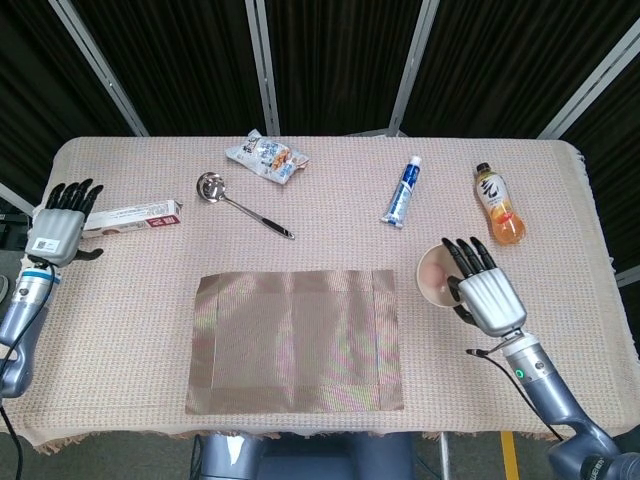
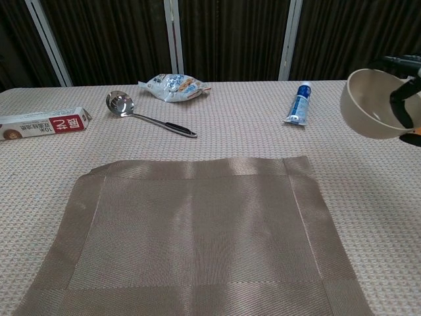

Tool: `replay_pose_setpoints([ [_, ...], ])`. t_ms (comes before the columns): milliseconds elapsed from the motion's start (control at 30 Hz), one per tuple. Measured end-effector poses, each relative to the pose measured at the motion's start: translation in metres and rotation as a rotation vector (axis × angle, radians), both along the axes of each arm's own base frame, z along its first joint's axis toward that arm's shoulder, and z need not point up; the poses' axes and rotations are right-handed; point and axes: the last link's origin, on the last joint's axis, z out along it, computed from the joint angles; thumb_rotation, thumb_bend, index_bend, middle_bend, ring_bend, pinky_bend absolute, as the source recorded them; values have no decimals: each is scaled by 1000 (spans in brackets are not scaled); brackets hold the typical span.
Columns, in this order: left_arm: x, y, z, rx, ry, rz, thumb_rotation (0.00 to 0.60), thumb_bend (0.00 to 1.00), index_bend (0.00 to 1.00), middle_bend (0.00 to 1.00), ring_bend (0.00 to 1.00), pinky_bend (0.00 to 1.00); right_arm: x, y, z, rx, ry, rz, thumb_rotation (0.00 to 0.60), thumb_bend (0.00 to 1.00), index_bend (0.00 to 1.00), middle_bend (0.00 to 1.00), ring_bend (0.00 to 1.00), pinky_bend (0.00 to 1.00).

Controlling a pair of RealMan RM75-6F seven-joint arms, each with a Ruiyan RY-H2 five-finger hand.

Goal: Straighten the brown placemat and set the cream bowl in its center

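Note:
The brown placemat (image 1: pixel 296 340) (image 2: pixel 197 230) lies flat and square near the table's front edge. My right hand (image 1: pixel 483 295) (image 2: pixel 406 92) grips the cream bowl (image 1: pixel 435 276) (image 2: pixel 370 105), tilted on its side, lifted above the table just right of the placemat. My left hand (image 1: pixel 57 226) is at the far left edge with fingers spread, holding nothing, beside the red-and-white box (image 1: pixel 132 215) (image 2: pixel 41 124). The left hand does not show in the chest view.
Along the back lie a metal ladle (image 1: pixel 238 203) (image 2: pixel 145 112), a snack bag (image 1: pixel 266 157) (image 2: pixel 174 86), a toothpaste tube (image 1: pixel 402 192) (image 2: pixel 300 103) and an orange drink bottle (image 1: pixel 498 205). The cloth-covered table (image 1: pixel 330 245) ends close beyond my left hand.

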Motion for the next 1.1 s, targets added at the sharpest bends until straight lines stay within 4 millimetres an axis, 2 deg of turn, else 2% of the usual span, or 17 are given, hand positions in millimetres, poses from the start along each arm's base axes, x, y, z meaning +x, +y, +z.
replay_pose_setpoints([
  [33, 1, -4, 5, 9, -12, -13, 600, 0, 0, 0, 0, 0, 14, 0, -3, 26, 4, 30, 600, 287, 787, 0, 0, 0],
  [300, 6, -35, 32, 46, -33, -55, 600, 0, 0, 0, 0, 0, 82, -4, -31, 179, 51, 166, 600, 287, 786, 0, 0, 0],
  [533, 17, -69, 48, 48, -6, -59, 600, 0, 0, 0, 0, 0, 141, -4, -75, 295, 59, 265, 600, 286, 787, 0, 0, 0],
  [767, 23, -94, 59, 34, 37, -43, 600, 0, 0, 0, 0, 0, 175, 4, -117, 370, 66, 293, 600, 286, 787, 0, 0, 0],
  [967, 22, -99, 60, 32, 50, -29, 600, 0, 0, 0, 0, 0, 186, 5, -144, 390, 107, 293, 600, 285, 786, 0, 0, 0],
  [1000, 22, -99, 59, 31, 50, -26, 600, 0, 0, 0, 0, 0, 186, 5, -147, 391, 113, 289, 600, 283, 774, 0, 0, 0],
  [1033, 21, -99, 59, 30, 49, -23, 600, 0, 0, 0, 0, 0, 185, 5, -150, 393, 119, 284, 600, 274, 712, 0, 0, 0],
  [1067, 21, -99, 58, 26, 47, -19, 600, 0, 0, 0, 0, 0, 185, 5, -151, 395, 120, 279, 600, 261, 607, 0, 0, 0],
  [1100, 20, -99, 57, 23, 46, -16, 600, 0, 0, 0, 0, 0, 185, 5, -153, 396, 120, 273, 600, 242, 451, 0, 0, 0],
])
